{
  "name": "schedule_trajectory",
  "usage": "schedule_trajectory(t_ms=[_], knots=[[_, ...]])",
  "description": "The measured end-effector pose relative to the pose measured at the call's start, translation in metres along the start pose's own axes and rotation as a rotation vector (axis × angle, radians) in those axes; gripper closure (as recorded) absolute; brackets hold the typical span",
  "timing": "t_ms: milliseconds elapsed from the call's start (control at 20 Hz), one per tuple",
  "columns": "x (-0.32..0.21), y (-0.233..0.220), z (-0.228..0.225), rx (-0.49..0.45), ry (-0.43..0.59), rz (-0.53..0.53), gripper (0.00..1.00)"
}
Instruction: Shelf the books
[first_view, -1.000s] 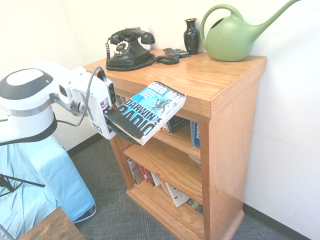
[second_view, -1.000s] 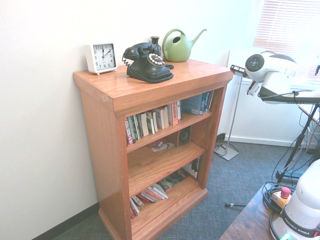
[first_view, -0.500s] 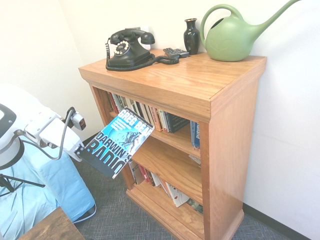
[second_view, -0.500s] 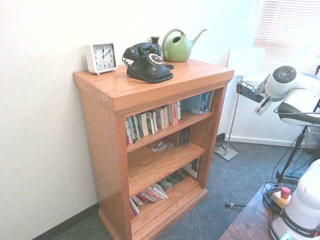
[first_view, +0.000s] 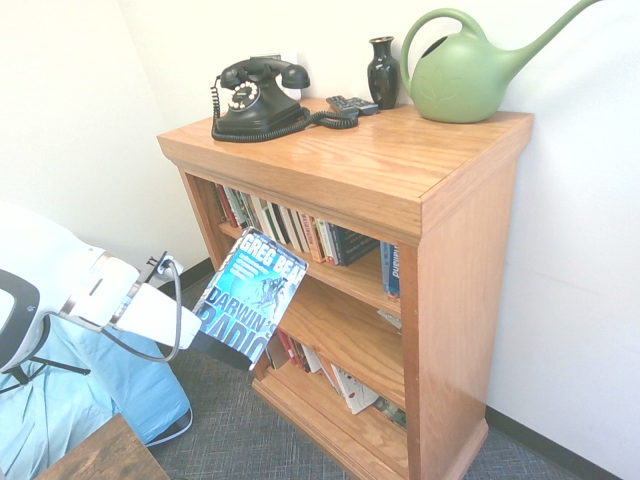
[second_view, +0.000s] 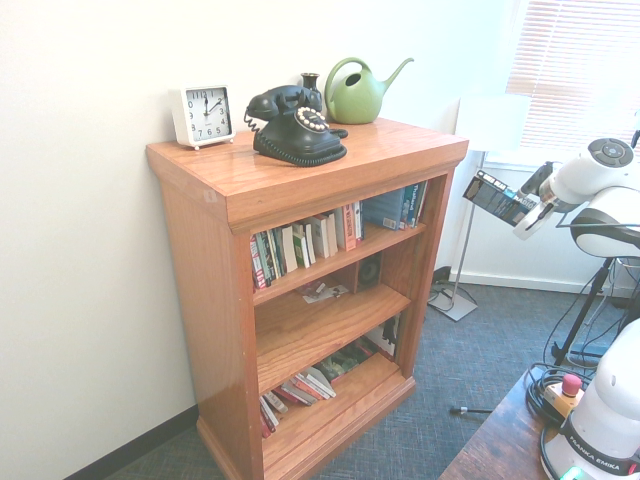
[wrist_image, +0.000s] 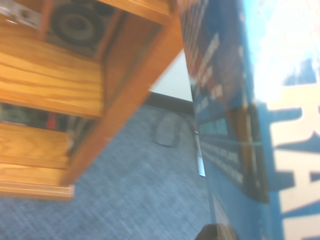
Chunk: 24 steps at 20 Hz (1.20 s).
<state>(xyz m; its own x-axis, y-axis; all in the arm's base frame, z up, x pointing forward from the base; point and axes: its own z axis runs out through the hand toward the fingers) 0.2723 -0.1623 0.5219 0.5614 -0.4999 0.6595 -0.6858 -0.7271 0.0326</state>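
Books: my claw (first_view: 200, 335) gripped the blue "Darwin's Radio" paperback (first_view: 250, 297) by its lower edge, tilted toward the glossy orange-brown wooden shelf (first_view: 440, 250) at three o'clock.

white rounded arm (first_view: 95, 290) (grey cable looped alongside)

Gripper (first_view: 205, 338) clamped, angled downward

Blue book (first_view: 250, 300), orange-brown shelf (first_view: 400, 170)
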Motion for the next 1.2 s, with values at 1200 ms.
schedule_trajectory(t_ms=[1200], knots=[[0.055,-0.108,0.13,0.135,-0.156,-0.118,1.0]])
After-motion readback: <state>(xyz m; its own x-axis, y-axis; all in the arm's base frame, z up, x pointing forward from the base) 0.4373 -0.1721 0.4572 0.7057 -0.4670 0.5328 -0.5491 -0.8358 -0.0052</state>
